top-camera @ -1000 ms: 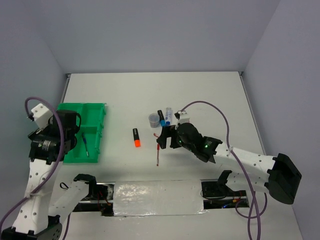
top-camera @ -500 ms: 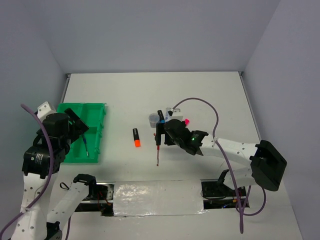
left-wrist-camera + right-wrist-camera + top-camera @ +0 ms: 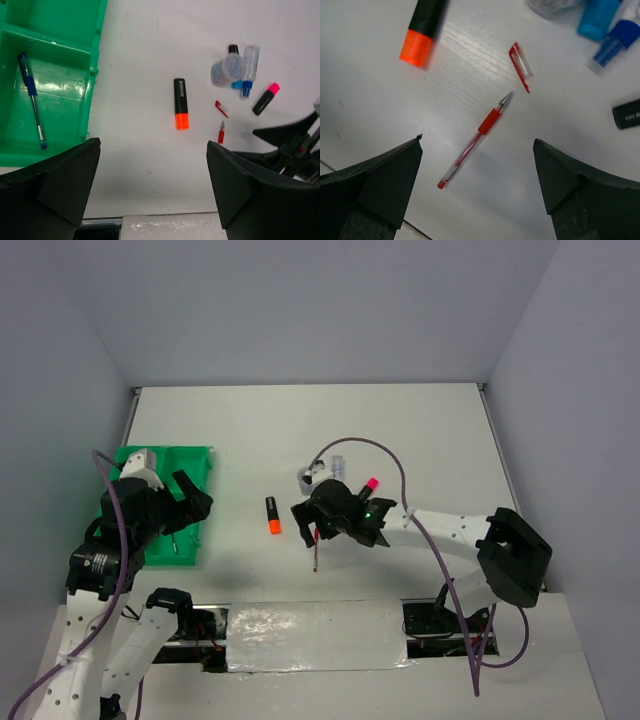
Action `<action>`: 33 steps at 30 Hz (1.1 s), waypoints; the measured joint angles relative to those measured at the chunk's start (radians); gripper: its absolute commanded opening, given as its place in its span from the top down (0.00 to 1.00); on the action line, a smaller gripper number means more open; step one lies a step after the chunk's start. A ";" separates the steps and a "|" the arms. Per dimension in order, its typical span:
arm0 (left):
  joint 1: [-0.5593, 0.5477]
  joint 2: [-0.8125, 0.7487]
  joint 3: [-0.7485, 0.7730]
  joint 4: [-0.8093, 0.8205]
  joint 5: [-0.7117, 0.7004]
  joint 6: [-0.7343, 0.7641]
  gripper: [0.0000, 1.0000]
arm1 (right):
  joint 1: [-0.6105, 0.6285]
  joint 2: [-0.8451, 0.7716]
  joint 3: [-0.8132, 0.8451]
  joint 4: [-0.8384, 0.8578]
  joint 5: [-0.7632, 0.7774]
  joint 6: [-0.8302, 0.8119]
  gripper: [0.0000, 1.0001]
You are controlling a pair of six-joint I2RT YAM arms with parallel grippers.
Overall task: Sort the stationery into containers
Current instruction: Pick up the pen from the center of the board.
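Observation:
The green tray [image 3: 192, 456] [image 3: 95, 65] sits at the table's left, with a blue pen [image 3: 31, 100] lying in its near right compartment. My left gripper [image 3: 188, 504] [image 3: 153, 145] hangs open and empty over the tray's right edge. A red pen [image 3: 475, 142] [image 3: 221, 134] lies uncapped on the table, its red cap [image 3: 521, 66] just beyond the tip. My right gripper [image 3: 310, 526] [image 3: 478, 139] hovers above this pen, open, a finger on either side and not touching it. An orange-black highlighter [image 3: 272, 516] [image 3: 424, 27] lies to the left of the pen.
Behind the right gripper lie a pink-black highlighter [image 3: 367, 487] [image 3: 265, 98], blue-capped markers [image 3: 248, 70] [image 3: 615, 42] and a small round grey piece [image 3: 227, 70] [image 3: 307, 478]. A taped metal strip [image 3: 310, 635] runs along the table's near edge between the arm bases.
My right gripper has moved slightly left and come lower above the red pen. My left arm has moved from over the tray's left side to its right edge.

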 measured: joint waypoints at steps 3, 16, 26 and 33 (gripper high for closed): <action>0.000 -0.011 -0.029 0.013 0.069 0.060 0.01 | 0.000 0.067 0.074 -0.019 -0.070 -0.126 0.03; 0.000 -0.143 -0.104 0.080 0.249 0.172 0.01 | -0.003 0.304 0.351 -0.206 -0.080 -0.301 0.24; 0.000 -0.128 -0.114 0.080 0.195 0.145 0.01 | -0.014 0.274 0.295 -0.247 0.084 0.027 0.31; 0.000 -0.128 -0.115 0.080 0.193 0.144 0.01 | -0.010 0.275 0.238 -0.241 0.103 0.199 0.38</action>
